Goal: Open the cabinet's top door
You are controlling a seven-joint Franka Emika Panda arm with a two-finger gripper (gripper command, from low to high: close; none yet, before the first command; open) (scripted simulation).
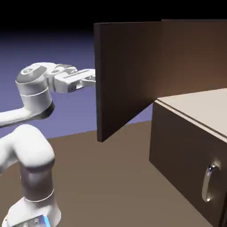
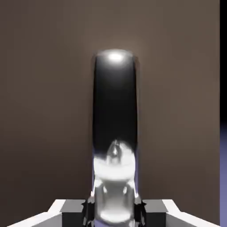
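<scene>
One gripper is clenching a silver bar handle: its two fingertips are pressing in from three and nine o'clock, one on each side of the bar's near end. In the hand view the bar is running from six o'clock up toward twelve, its dark middle lying between bright highlights. Behind it the top door is filling most of that view, with a strip of blue-violet backdrop showing at four o'clock.

In the exterior view the gripper is reaching the door's outer face at eleven o'clock from the picture's centre. One white arm is rising from a single base at seven o'clock. The top door is standing open, upright, jutting out from the cabinet, which is occupying the area from two to five o'clock. A pale surface is lying at three o'clock, above one lower panel that is carrying one silver handle, the lower handle, at four o'clock; so two handles are showing across both views.

The door's edge is hiding the fingertips and upper handle in the exterior view, and the frame is cutting off the cabinet's far side.
</scene>
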